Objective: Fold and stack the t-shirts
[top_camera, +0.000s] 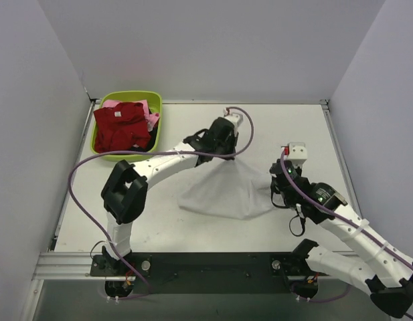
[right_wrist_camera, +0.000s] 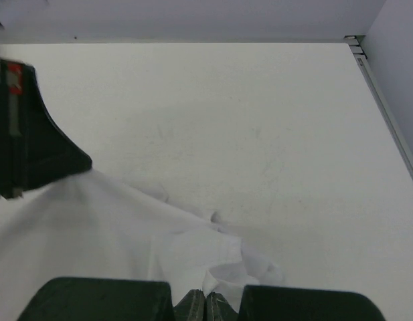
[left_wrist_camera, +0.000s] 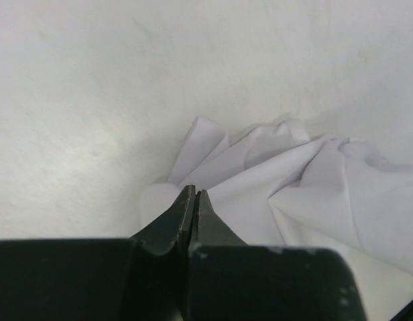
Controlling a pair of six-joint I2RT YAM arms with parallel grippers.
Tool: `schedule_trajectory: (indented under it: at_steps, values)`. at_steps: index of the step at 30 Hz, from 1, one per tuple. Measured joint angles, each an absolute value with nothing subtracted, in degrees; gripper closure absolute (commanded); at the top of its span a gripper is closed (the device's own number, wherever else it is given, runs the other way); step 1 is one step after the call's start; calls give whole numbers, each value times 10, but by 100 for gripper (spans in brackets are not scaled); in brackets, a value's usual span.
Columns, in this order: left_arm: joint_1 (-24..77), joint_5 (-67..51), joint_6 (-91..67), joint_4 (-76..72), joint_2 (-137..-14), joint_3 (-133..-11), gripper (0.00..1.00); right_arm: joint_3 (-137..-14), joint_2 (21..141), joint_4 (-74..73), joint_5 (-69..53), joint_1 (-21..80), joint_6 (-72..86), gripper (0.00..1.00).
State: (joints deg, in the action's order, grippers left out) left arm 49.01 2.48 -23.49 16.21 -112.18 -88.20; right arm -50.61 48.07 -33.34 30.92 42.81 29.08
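The white t-shirt [top_camera: 226, 190] lies bunched mid-table, pulled up into a tent between both grippers. My left gripper [top_camera: 227, 148] is at its far peak. In the left wrist view the left gripper [left_wrist_camera: 195, 194] has its jaws pressed together at a folded edge of the white cloth [left_wrist_camera: 293, 194]. My right gripper [top_camera: 278, 184] is at the shirt's right corner. In the right wrist view the right gripper [right_wrist_camera: 206, 299] is shut on a white hem [right_wrist_camera: 223, 277]. A dark red t-shirt [top_camera: 122, 125] and a pink one [top_camera: 151, 115] are heaped in the basin.
The lime-green basin [top_camera: 156, 100] stands at the back left, near the left wall. Grey walls enclose the table on three sides. A metal rail [top_camera: 65, 264] runs along the near edge by the arm bases. The left gripper's dark body [right_wrist_camera: 29, 144] shows at the right wrist view's left edge.
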Motion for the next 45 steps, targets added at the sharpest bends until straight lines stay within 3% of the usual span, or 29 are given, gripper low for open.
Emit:
schedule_trajectory:
  at_steps: [6, 9, 13, 19, 20, 21, 22, 24, 26, 27, 35, 39, 45]
  values:
    - [396, 76, -184, 232, -1117, -1051, 100, -616, 602, -305, 290, 355, 248, 100]
    - [361, 110, -162, 247, -1075, -1068, 100, -663, 607, -285, 276, 335, 235, 100]
    - [389, 170, -159, 232, -890, -894, 100, -655, 506, -287, 257, 344, 238, 100]
    - [572, 244, -257, 206, -624, -545, 100, -596, 358, -382, 244, 353, 291, 100]
    - [591, 253, -286, 206, -608, -501, 97, -580, 353, -401, 234, 355, 303, 93]
    - [603, 260, -310, 210, -602, -469, 85, -562, 353, -418, 222, 357, 314, 70]
    - [625, 275, -348, 218, -603, -427, 68, -540, 354, -431, 207, 360, 327, 58]
    - [651, 293, -400, 233, -608, -373, 25, -502, 360, -461, 183, 368, 352, 31]
    - [672, 307, -447, 260, -613, -343, 20, -477, 362, -485, 171, 382, 371, 25]
    - [675, 316, -465, 272, -618, -342, 11, -473, 363, -496, 171, 389, 379, 22]
    - [663, 395, -448, 290, -655, -481, 8, -535, 369, -508, 212, 410, 393, 21]
    - [619, 397, -394, 259, -716, -583, 9, -552, 423, -489, 235, 410, 388, 22]
    - [538, 369, -351, 243, -829, -630, 14, -535, 490, -441, 240, 413, 385, 23]
